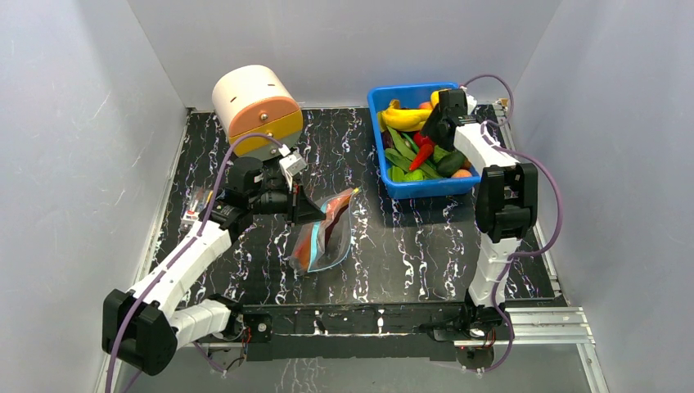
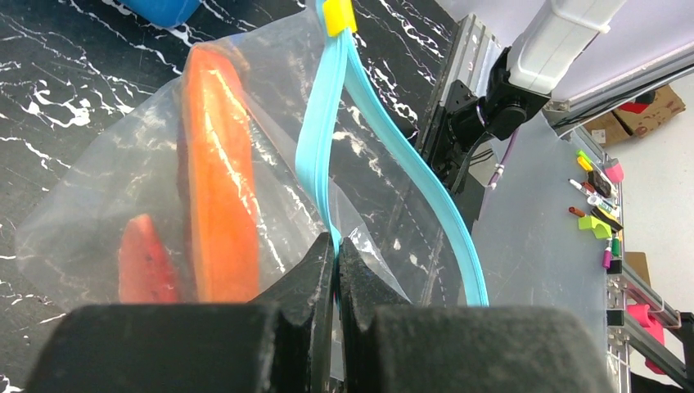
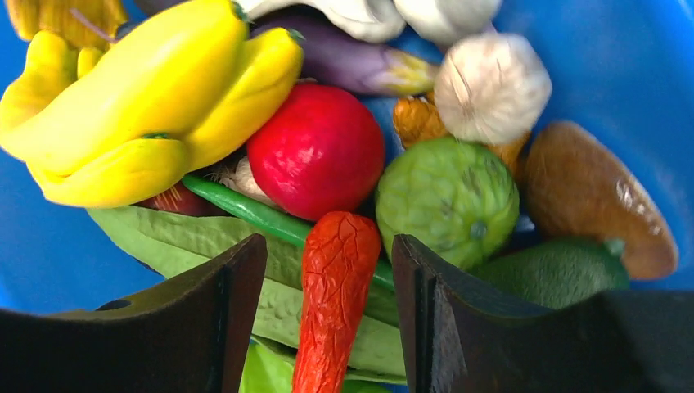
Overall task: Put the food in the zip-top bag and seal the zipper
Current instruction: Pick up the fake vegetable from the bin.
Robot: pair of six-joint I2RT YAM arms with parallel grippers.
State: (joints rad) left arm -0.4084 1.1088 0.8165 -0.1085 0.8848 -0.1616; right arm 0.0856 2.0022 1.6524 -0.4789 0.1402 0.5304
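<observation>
**Top external view:** the zip-top bag [image 1: 329, 233] is held up above the black marbled tabletop [image 1: 409, 254] at centre frame, left of and below the blue bin [image 1: 425, 190]. The left fingers [image 1: 304, 209] meet the bag's upper left edge. Orange and red show through the plastic. The right fingers [image 1: 436, 123] hang over the bin at upper right, above the heap of food [image 1: 409, 143]; from here we cannot tell their gap. A round white, orange and yellow drum [image 1: 256, 106] stands at upper left, well apart from the bag.

**Left wrist view:** left fingers pinched together, tips touching, on the bag's mouth edge, where the teal zipper [image 2: 323, 155] runs down into them. The second zipper strip bows away to the right, so the mouth gapes. A yellow slider [image 2: 338, 16] sits at the strips' far end, top of frame. Inside the bag we see a long orange piece [image 2: 217, 188] and, lower left, a red piece [image 2: 143, 262].

**Right wrist view:** right fingers part open, holding nothing. A wrinkled red chilli [image 3: 335, 295] lies between them, touching neither as far as we can see. Above it sits a round red fruit [image 3: 315, 151], with yellow bananas [image 3: 139, 98] to its left. To the right are a bumpy green fruit [image 3: 446, 196], a garlic bulb [image 3: 491, 86] and a brown piece [image 3: 597, 196]. Green leaves [image 3: 196, 237] lie beneath the chilli
</observation>
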